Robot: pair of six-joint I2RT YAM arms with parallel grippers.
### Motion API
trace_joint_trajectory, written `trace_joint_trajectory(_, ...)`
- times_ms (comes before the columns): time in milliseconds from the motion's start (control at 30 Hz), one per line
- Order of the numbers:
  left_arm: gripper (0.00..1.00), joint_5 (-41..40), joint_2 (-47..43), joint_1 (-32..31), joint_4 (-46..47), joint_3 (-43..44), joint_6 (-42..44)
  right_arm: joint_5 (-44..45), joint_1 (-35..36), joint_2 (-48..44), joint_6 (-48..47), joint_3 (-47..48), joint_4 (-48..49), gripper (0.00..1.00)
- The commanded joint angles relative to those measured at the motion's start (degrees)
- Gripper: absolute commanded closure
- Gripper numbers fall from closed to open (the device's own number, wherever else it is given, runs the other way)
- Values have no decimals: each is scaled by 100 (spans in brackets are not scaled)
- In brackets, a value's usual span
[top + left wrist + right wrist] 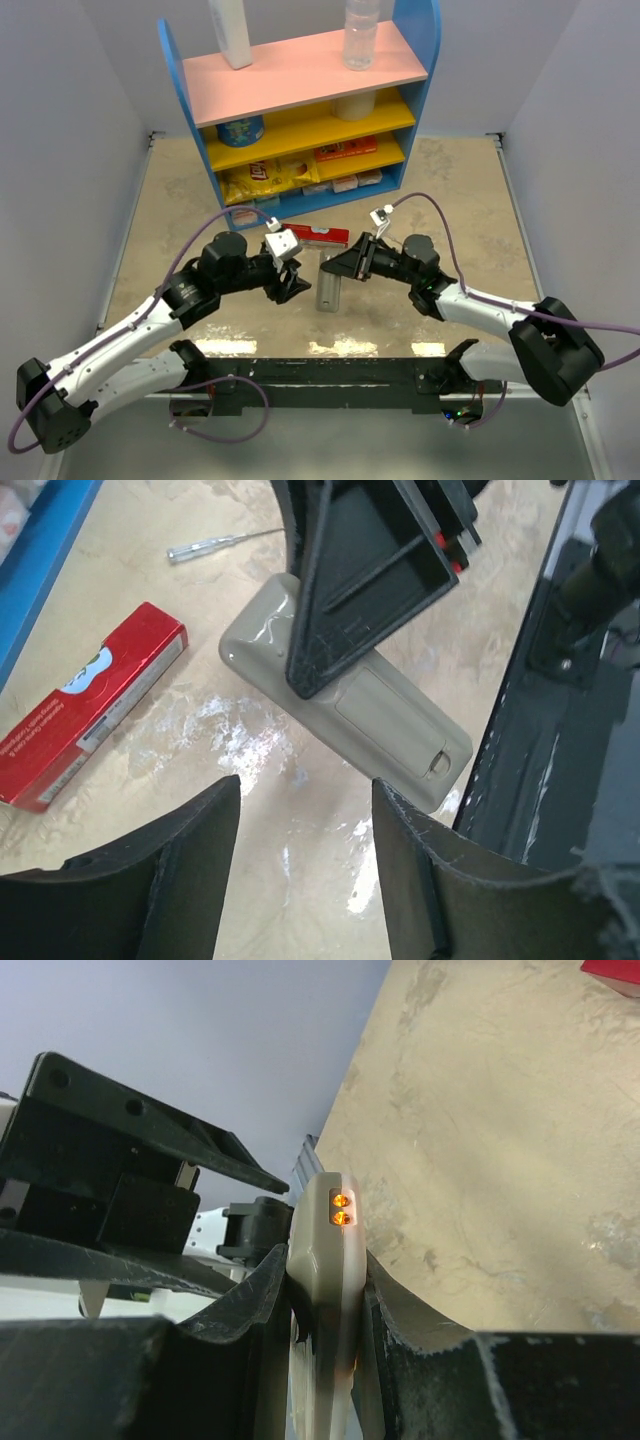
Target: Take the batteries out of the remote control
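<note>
The remote control (329, 292) is a pale grey bar, held well above the table in the middle. My right gripper (345, 268) is shut on it from the right. In the right wrist view the remote (335, 1230) sits edge-on between the fingers (255, 1300), with two orange lights at its tip. In the left wrist view the remote's back (390, 725) faces up and its battery cover (400, 715) is closed, so the batteries are hidden. My left gripper (295, 285) is open and empty just left of the remote; it is over bare table in its own view (305, 790).
A flat red box (318, 235) lies behind the grippers, also in the left wrist view (90, 710). A thin pale stick (215, 545) lies beyond the remote. A blue shelf unit (300, 80) stands at the back. A black bar (330, 380) runs along the near edge.
</note>
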Motion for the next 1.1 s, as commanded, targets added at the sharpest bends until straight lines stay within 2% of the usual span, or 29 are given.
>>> trace_joint_trajectory(0, 41, 177, 90, -197, 124, 107, 1168, -38, -28, -69, 108, -139, 415, 100)
trace_joint_trajectory(267, 42, -185, -243, -733, 635, -464, 1677, -134, -19, 230, 328, -254, 749, 100)
trace_joint_trajectory(400, 42, -325, -340, -1032, 960, -702, 1836, -126, -28, 396, 600, -385, 1214, 100)
trace_joint_trajectory(633, 39, -422, -112, -1331, 1013, -694, 1994, -143, -28, 572, 609, -377, 1285, 100)
trace_joint_trajectory(1067, 39, -659, 240, -1525, 1119, -527, 1941, -196, -19, 836, 847, -517, 1794, 100)
